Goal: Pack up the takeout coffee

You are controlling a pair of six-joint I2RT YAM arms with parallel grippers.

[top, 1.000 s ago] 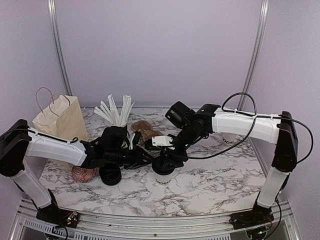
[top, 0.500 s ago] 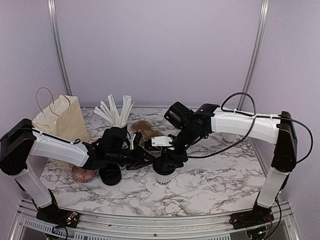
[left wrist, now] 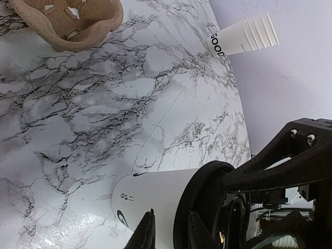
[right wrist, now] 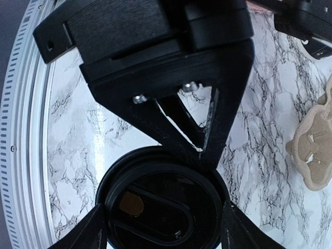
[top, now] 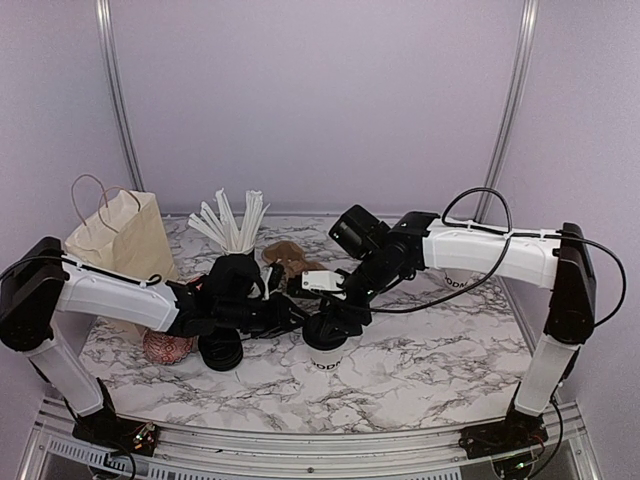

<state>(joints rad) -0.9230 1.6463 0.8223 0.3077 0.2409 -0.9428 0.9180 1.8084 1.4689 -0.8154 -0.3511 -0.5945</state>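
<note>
One takeout coffee, a white paper cup [top: 328,355] with a black lid [top: 324,329], stands at the front middle of the marble table. My right gripper [top: 333,318] comes down from above and is shut on the lid [right wrist: 161,207], one finger [right wrist: 96,231] on each side of its rim. My left gripper [top: 292,318] reaches in from the left. Its two fingertips [left wrist: 147,231] lie a little apart against the cup wall [left wrist: 155,199] just below the lid rim [left wrist: 203,205], with nothing between them. A stack of lidless white cups [top: 460,279] stands at the back right.
A brown paper bag [top: 118,238] stands at the back left, beside a black cup of white sticks [top: 234,224]. A brown pulp carrier [top: 289,258] lies behind the cup. A red-patterned bowl [top: 165,347] and a stack of black lids [top: 221,350] sit under my left arm.
My left gripper has shifted slightly beside the cup. My right gripper stays on the lid, and the cup has not moved.
</note>
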